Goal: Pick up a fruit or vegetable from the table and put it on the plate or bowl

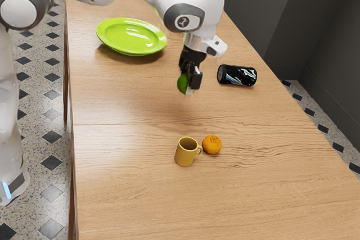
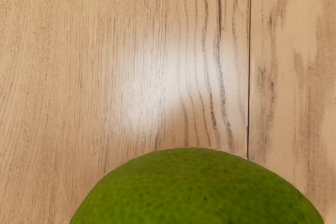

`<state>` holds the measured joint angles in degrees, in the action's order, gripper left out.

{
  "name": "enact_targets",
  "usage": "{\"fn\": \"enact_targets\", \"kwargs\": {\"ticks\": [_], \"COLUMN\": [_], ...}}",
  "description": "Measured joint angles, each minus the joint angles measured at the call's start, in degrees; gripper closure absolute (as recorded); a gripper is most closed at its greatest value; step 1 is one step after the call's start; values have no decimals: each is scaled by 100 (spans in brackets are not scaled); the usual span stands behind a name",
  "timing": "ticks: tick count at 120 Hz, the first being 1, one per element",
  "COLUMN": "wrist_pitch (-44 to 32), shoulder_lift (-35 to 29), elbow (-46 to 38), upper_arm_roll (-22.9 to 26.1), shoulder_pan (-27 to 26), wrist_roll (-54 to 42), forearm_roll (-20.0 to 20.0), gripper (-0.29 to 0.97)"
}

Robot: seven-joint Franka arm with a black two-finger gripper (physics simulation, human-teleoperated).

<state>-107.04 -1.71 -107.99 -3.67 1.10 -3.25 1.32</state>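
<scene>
The claw [image 1: 189,84] grips a lime [image 1: 182,83] between closed fingers, lifted clear above the middle of the table [image 1: 140,195], presumably ready to carry over to the green plate [image 1: 131,36] by the far corner.

1. Table [image 1: 140,195]: light wood-grain top with one plank seam [image 2: 249,61] across it and a soft glare on the surface.
2. Floor [image 1: 39,105]: grey speckled tiles with black diamond insets.
3. Walls [image 1: 264,4]: plain dark grey, beyond the table.
</scene>
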Motion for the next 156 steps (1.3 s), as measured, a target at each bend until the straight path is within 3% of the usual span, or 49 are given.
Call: {"fn": "enact_targets", "kwargs": {"ticks": [14, 30, 52, 72, 92, 115, 156], "wrist_pitch": [196, 320, 406, 448, 475, 461, 391], "shoulder_lift": [10, 58, 168, 315, 539, 1124, 1815], "elbow": [250, 436, 764, 1055, 1365, 1864, 2128], "upper_arm_roll": [-568, -1154, -1637, -1524, -1538, -1544, -1562], "shoulder_pan": [-312, -241, 463, 1677, 2532, 2024, 2294], "wrist_roll": [200, 418, 710, 961, 1173, 1345, 1521], "forearm_roll": [74, 114, 153, 175, 177, 52, -201], "gripper": [43, 44, 47, 49, 51, 45, 40]}}
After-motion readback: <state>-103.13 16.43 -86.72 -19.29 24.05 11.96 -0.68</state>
